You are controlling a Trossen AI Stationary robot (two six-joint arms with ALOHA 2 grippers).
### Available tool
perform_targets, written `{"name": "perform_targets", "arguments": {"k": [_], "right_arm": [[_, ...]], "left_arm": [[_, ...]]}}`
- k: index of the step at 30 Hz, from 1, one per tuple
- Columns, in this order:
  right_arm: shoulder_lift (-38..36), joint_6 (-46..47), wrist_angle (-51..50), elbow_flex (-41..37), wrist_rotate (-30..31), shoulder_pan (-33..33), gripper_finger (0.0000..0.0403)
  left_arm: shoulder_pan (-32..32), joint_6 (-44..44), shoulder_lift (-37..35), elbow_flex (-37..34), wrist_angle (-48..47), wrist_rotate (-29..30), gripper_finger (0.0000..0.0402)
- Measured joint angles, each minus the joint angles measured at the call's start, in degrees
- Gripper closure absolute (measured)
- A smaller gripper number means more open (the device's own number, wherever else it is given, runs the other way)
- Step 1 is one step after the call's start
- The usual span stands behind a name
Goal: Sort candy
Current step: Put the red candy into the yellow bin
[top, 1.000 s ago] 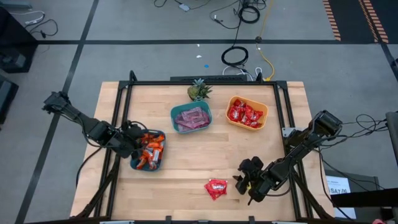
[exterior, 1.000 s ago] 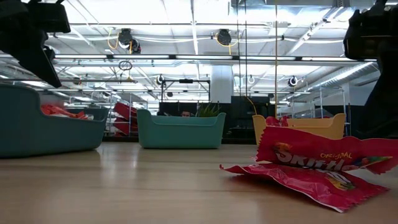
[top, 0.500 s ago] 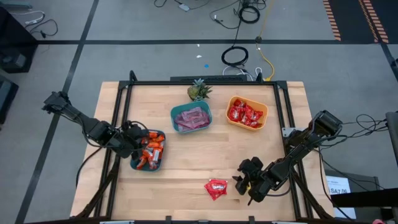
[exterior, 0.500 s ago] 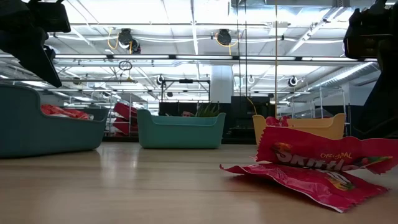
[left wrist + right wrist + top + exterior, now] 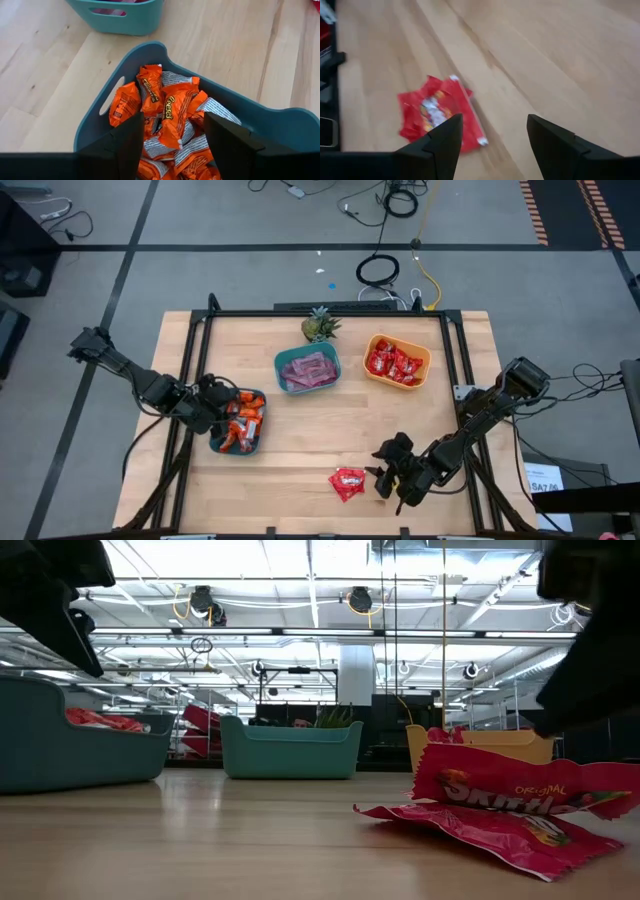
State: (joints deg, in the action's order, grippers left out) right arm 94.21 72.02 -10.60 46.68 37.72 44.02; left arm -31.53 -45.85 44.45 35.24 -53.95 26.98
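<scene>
Two red candy packets (image 5: 347, 481) lie on the wood near the table's front edge, one resting on the other in the low view (image 5: 510, 795). My right gripper (image 5: 383, 471) hovers just right of them, open and pointing down at them (image 5: 437, 120), touching nothing. My left gripper (image 5: 215, 404) hangs open over the blue bowl (image 5: 238, 442) at the left. That bowl holds several orange candies (image 5: 167, 107), and nothing is between the fingers (image 5: 127, 145).
A teal bowl (image 5: 307, 370) of pink candies and an orange bowl (image 5: 397, 361) of red candies stand at the back middle. A small green pineapple-like plant (image 5: 319, 326) is behind them. Bare wood lies between the bowls and the red packets.
My right gripper has rolled and tipped at the wrist, and its fingers have swung a little toward the red candy. It has stayed open. The candy and the bowls have not moved.
</scene>
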Motion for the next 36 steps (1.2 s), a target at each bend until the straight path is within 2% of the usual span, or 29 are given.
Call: {"name": "perform_targets", "arguments": {"k": [10,13,21,29,32,36], "right_arm": [[2.0,-23.1,0.2,8.0,-0.3,-4.7,0.019],[3.5,-23.5,0.3,8.3,-2.1,-5.6,0.019],[9.7,-24.2,7.7,8.3,-12.9,-6.1,0.019],[15.5,-21.8,10.5,8.6,-13.7,-6.1,0.0194],[16.2,-21.7,10.7,8.6,-13.7,-6.1,0.0214],[15.8,-23.3,10.3,8.6,-14.6,-6.1,0.0279]], "left_arm": [[0.0,-0.1,0.0,0.0,0.5,0.0,0.0187],[0.0,-0.2,0.0,0.0,1.3,0.0,0.0187],[0.0,-0.2,0.0,0.0,1.2,0.0,0.0187],[0.0,-0.2,0.0,0.0,1.2,0.0,0.0187],[0.0,-0.2,0.0,0.0,1.2,0.0,0.0187],[0.0,-0.2,0.0,0.0,1.2,0.0,0.0187]]}}
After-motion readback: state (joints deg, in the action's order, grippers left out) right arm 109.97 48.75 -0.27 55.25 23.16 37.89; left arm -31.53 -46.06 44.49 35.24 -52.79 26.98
